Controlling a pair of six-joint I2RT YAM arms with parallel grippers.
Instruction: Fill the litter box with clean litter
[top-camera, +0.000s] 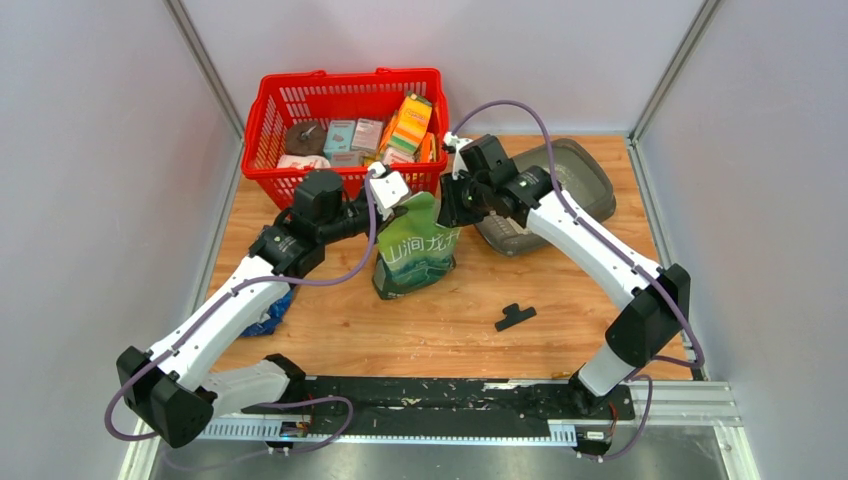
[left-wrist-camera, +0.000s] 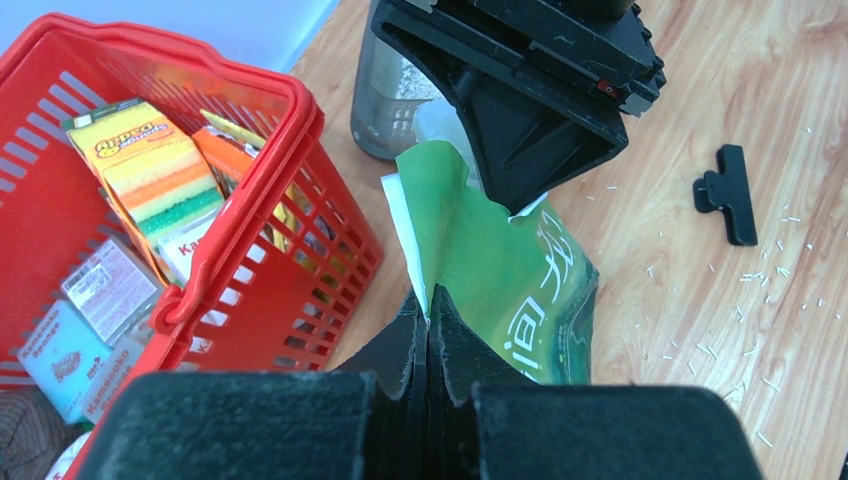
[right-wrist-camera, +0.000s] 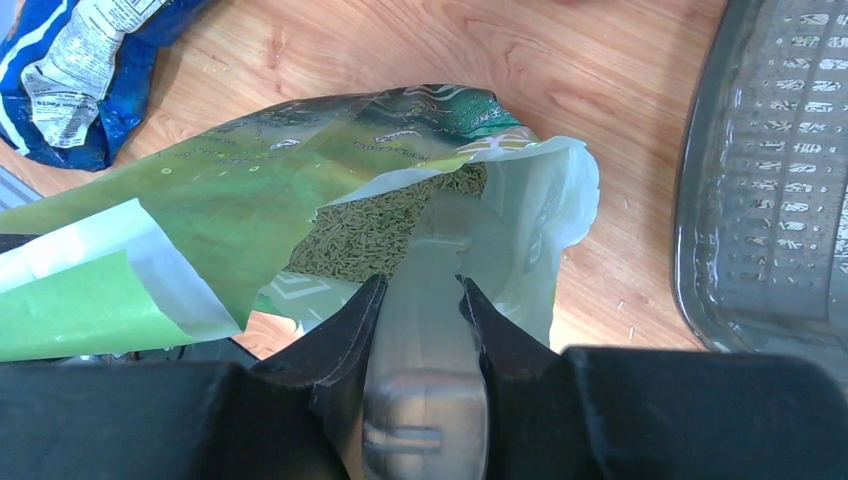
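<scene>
Wood table, grey walls. Blue bag far left; red basket at back. Left gripper pinches green pouch top, litter inside. Right gripper clamps grey scoop. Black clip nr front. Litter box back-right, partly behind right arm.

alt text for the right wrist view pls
The right claw grips a grey plastic scoop reaching into an open green-and-white pouch of tan-green pellets. A dark grey ridged plastic tray lies to the right on the wooden table, a crumpled blue foil bag at top left.
</scene>
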